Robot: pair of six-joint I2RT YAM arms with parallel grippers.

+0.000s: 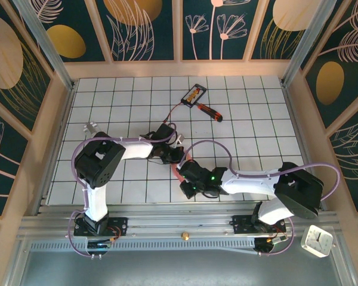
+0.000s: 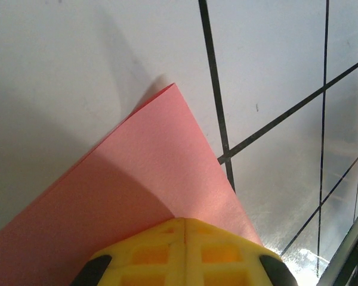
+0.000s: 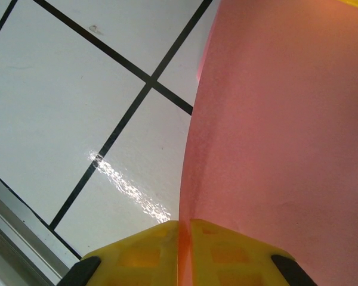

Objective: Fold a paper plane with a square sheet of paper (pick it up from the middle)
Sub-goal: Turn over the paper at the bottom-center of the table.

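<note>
Paper caught between two arms at the middle of the tiled worktop (image 1: 125,101): we find the sheet of paper (image 1: 180,169) handled from both sides, with the left gripper (image 1: 170,154) on its far end and the right gripper (image 1: 188,180) on its near end. On the left wrist camera the yellow fingers (image 2: 149,256) are clenched flat on the pink-red paper. A pointed corner juts out beyond them and casts a shadow on the tiles, so we judge that this end is lifted off the surface. A thin second edge along that corner suggests a doubled layer, and we read this as a fold begun, not a finished dart. On the right wrist camera that arm's own fingers (image 3: 227,256) are slightly open at the paper, which rises from them in a curved wall beside the black grid lines. We take the two-ended handling as deliberate. Thin paper sags from a single pinch, while two opposed holds keep it taut enough to line up and crease. The risk, as we see it, is a pull too hard that tears or slips the sheet. A red-handled screwdriver (image 1: 209,110) and a small black-and-orange card (image 1: 194,94) lie close together at the far side, clear of the work
</note>
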